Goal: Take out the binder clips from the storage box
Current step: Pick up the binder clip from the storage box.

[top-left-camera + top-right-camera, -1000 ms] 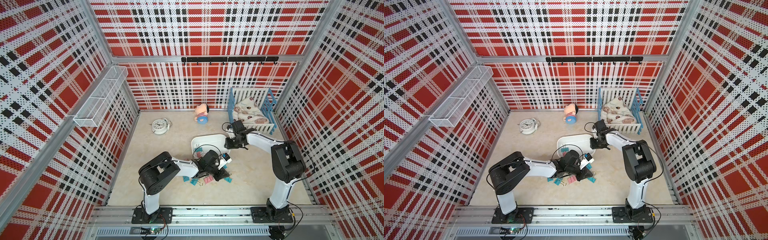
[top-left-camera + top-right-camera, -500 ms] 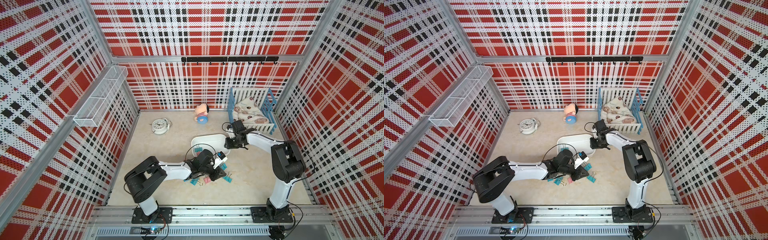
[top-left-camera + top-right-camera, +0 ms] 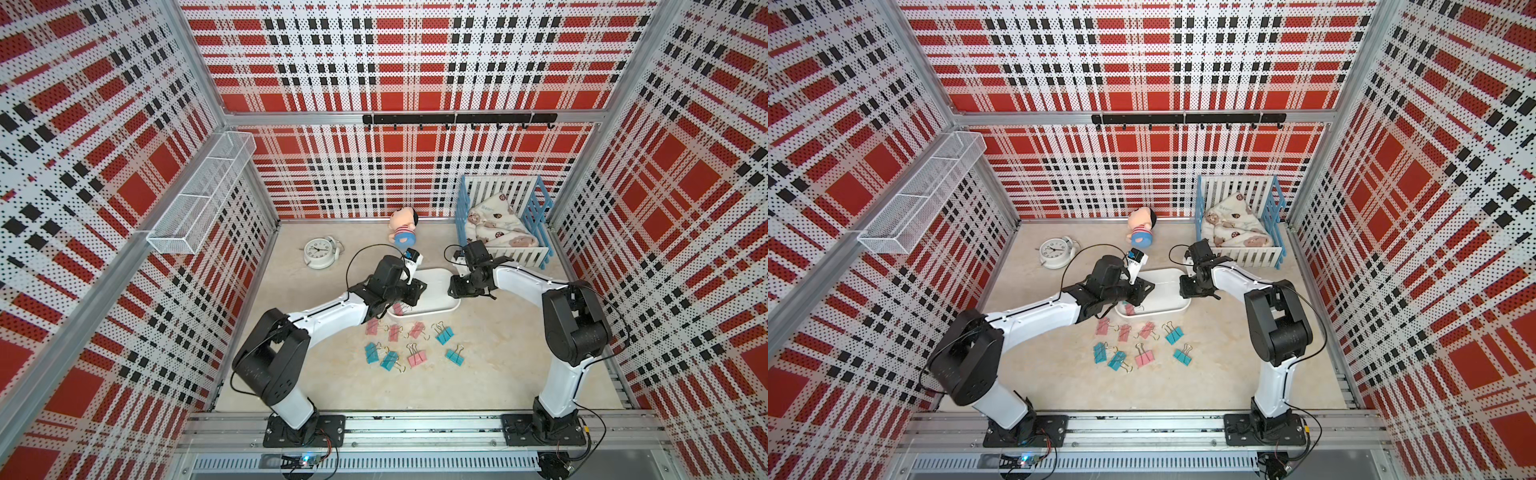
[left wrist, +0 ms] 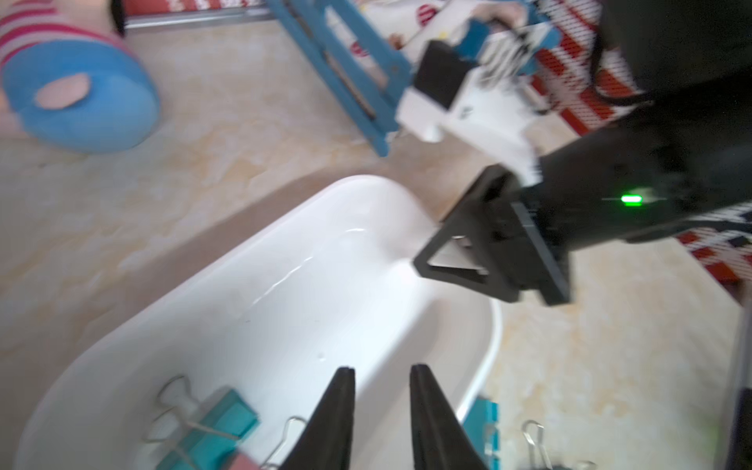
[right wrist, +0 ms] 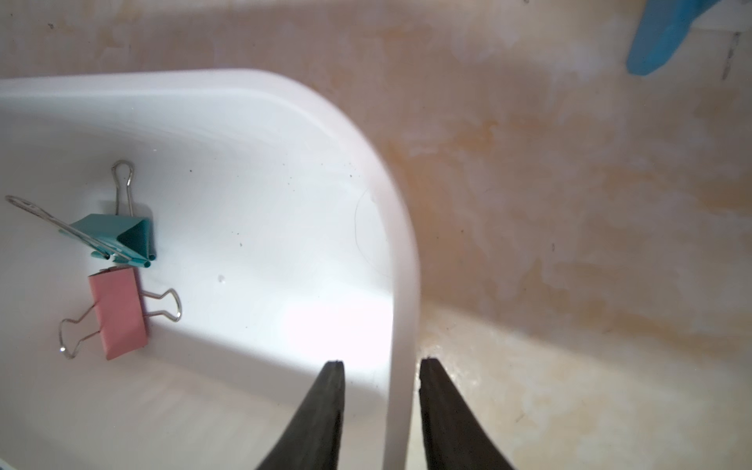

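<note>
On the tabletop [image 3: 519, 353], just in front of the storage box [image 3: 436, 293], lie eight binder clips [image 3: 414, 357], four pink and four teal, loosely scattered. Two more sit inside the box at the end nearest the left arm, one pink clip [image 5: 118, 313] and one teal clip [image 5: 118, 236], making ten in all. Along the back stand one alarm clock [image 3: 319, 252], one doll [image 3: 402, 230] and one toy crib [image 3: 505, 253]. One wire basket [image 3: 199, 199] and one black hook rail [image 3: 457, 119] hang higher up. The surface is beige and marbled; the walls [image 3: 415, 62] are perforated panels in red, black and white plaid. The left gripper [image 4: 381, 368] hovers over the box, jaws parted with nothing between them. The right gripper [image 5: 381, 361] straddles the box's opposite end wall, one finger inside and one outside; whether it pinches the wall cannot be told. A second ago the left gripper was low among the clips on the table, while the right gripper was at this same wall
</note>
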`<state>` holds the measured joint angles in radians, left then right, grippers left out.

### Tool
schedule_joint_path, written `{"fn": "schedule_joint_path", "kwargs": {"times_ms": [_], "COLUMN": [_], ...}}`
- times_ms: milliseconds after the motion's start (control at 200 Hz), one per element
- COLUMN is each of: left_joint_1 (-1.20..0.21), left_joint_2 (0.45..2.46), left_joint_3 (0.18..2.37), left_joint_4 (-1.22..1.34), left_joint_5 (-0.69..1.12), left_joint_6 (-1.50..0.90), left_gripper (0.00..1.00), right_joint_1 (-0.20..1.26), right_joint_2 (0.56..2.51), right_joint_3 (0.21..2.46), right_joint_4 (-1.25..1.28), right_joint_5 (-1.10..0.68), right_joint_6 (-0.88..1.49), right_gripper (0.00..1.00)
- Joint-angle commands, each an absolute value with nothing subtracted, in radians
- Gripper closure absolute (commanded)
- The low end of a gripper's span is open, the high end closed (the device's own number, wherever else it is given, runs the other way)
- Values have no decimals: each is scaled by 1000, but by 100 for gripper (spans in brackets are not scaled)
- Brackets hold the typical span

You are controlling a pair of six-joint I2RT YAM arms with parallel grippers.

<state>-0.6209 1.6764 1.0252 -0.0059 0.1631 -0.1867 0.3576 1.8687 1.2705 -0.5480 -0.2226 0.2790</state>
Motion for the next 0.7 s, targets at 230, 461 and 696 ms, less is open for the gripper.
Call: {"fn": "schedule_joint_path", "kwargs": {"times_ms": [230,461,696], "left_joint_1": [-561,-548,-589], "left_joint_2": [1784,1803,1758], "left_joint_3": [1136,1137,1105], "left_joint_4": [-167,-206,-215], "left_joint_5": [11,-18,15], "left_joint_6": [-124,-115,-108], "left_gripper": [69,68,68], "right_joint_1": [353,353,352], "right_joint_2": [1881,1882,1883], "right_joint_3": [1295,1290,1287], "right_joint_4": [-547,-547,-545], "right_joint_5": [-225,-224,-222], "right_joint_6": [275,274,273], "right_gripper": [62,62,62]}}
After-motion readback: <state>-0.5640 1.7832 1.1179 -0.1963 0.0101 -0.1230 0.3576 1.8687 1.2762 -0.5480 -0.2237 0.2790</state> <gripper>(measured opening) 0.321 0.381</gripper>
